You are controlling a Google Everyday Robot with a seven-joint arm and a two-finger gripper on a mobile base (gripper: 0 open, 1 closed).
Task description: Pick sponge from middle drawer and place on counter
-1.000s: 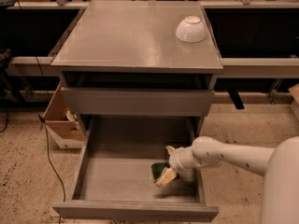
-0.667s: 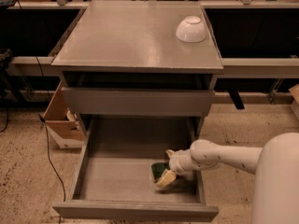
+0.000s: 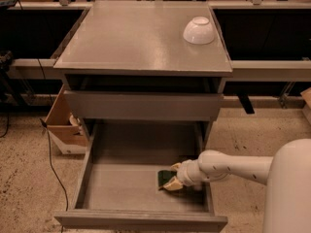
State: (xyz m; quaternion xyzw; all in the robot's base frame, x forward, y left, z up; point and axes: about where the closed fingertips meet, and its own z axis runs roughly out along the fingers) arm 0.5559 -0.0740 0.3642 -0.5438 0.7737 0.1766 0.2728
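I am at the grasp step: my cream fingers (image 3: 172, 183) are down in the wide grey pulled-out middle drawer (image 3: 121, 183), one on each side of the small dark green and yellow sponge (image 3: 164, 176), which lies on the drawer floor near its right wall. I cannot tell whether they pinch it yet. Next I need a firm hold, a straight lift clear of the shut grey drawer front (image 3: 143, 106) above, then a reach over the front edge of the smooth grey table (image 3: 126, 38). An upturned white bowl (image 3: 198, 30) sits near its rear right corner, so the left half suits best. An open cardboard box (image 3: 60, 123) stands left of the cabinet on the speckled floor (image 3: 24, 183).
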